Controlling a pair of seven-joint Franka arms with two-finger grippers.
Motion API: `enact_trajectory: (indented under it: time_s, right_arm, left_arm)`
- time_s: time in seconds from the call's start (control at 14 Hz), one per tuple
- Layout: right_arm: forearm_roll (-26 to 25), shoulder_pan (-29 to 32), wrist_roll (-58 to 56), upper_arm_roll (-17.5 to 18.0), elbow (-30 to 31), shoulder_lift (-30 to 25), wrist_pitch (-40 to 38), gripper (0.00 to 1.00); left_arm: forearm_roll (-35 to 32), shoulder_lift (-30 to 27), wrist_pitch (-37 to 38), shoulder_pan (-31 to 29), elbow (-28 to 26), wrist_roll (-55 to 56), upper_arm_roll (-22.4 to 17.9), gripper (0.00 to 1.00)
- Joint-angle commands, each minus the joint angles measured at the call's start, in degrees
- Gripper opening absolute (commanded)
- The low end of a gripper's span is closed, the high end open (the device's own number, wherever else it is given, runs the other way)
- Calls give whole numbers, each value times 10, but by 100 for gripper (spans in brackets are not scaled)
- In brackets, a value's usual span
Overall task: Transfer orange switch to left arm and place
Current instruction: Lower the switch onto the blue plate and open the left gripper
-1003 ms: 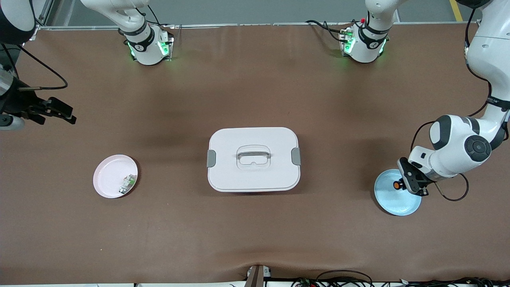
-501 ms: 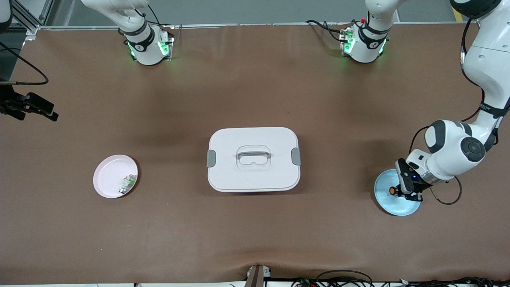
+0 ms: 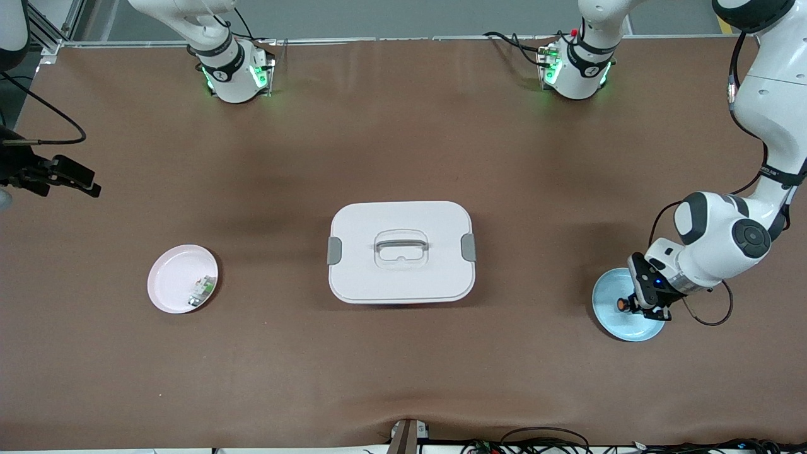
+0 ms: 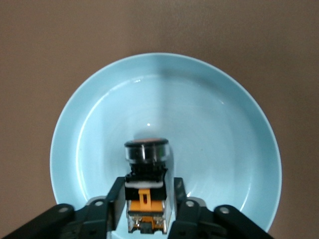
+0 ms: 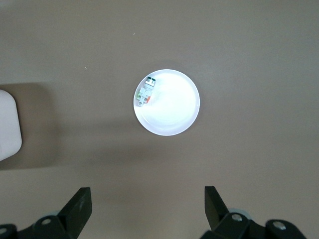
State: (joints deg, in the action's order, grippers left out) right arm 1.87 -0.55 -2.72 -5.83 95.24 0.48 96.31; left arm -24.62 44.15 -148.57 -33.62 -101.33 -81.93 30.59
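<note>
1. Orange switch [image 4: 145, 191] sits between the left tool [image 3: 642, 307] fingers, over the blue plate [image 3: 608, 315], lower right of the front frame; grip state unclear.
2. Right tool [image 3: 74, 178] waits open, upper left, leaving the box [image 3: 401, 251] unapproached.

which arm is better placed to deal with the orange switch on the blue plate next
Left. The left gripper is down over the round light-blue plate with its fingers either side of the small orange-capped black switch. The right gripper hangs open near the right arm's end, past the large white lidded box.
</note>
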Motion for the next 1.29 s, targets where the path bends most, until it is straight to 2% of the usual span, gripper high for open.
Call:
enact_trajectory:
  time_s: [0.0, 0.29, 0.64, 0.79, 1.0, 1.22]
  right_arm:
    - [-10, 10, 1, 6, -30, 6, -10, 100]
    - [-10, 15, 1, 6, -52, 4, -18, 100]
    - [-11, 15, 0, 6, -63, 4, -18, 100]
    - [-10, 15, 0, 6, -66, 3, -25, 100]
    - [-7, 16, 0, 6, -83, 5, -65, 100]
    - [-8, 15, 1, 6, -83, 5, -66, 100]
  left_arm:
    - [0, 5, 5, -10, 7, -2, 5, 100]
    - [13, -24, 76, -10, 16, 46, 21, 100]
    - [14, -32, 216, -10, 105, 90, 58, 100]
    - [37, -33, 253, -11, 131, 113, 67, 100]
    - [96, -63, 278, -20, 154, 134, 65, 100]
    - [125, -78, 326, -23, 191, 198, 65, 100]
